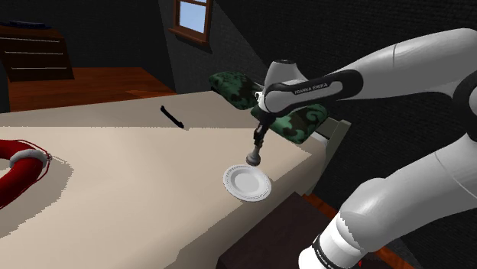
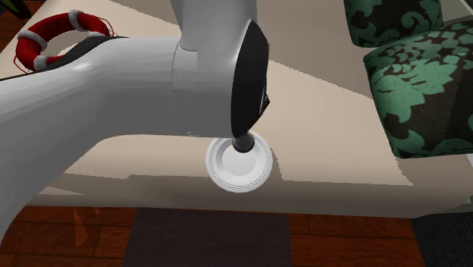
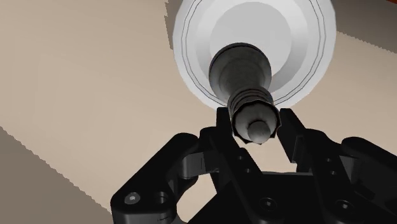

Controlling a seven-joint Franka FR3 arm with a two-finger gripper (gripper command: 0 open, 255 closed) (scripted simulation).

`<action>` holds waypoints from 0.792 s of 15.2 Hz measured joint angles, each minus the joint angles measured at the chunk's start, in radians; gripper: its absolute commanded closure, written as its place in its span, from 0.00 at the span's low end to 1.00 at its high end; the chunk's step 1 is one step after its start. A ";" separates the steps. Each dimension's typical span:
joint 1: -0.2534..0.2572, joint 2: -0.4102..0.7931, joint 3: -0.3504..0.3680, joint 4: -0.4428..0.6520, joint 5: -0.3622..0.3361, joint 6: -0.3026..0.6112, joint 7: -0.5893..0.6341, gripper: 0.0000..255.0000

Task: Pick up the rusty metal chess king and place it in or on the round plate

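Observation:
A dark grey chess king [image 3: 245,70] hangs upright, its top clasped between my black fingers [image 3: 224,125]. My gripper [image 3: 253,124] is shut on it. Its round base hovers just above a white round plate [image 3: 305,38]. In the shoulder view the king [image 1: 254,153] hangs under the gripper [image 1: 259,136], over the plate [image 1: 246,183], which lies near the beige table's corner. In the second exterior view the arm hides most of the king [image 2: 242,142] above the plate [image 2: 239,165].
A red and white life ring [image 1: 19,168] lies at the table's far left. A thin black object [image 1: 173,117] lies mid-table. Green patterned cushions [image 1: 294,118] sit just behind the gripper. The table edge [image 2: 227,199] runs close beside the plate.

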 measured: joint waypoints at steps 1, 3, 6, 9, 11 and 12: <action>0.000 -0.003 0.000 -0.009 -0.001 0.006 0.001 1.00; -0.002 0.004 -0.001 -0.029 -0.004 0.032 0.004 1.00; -0.004 0.028 -0.003 -0.053 -0.009 0.080 0.008 1.00; -0.006 0.054 -0.004 -0.071 -0.013 0.124 0.013 1.00; -0.008 0.071 -0.005 -0.085 -0.017 0.155 0.016 1.00; -0.008 0.081 -0.005 -0.092 -0.019 0.172 0.018 1.00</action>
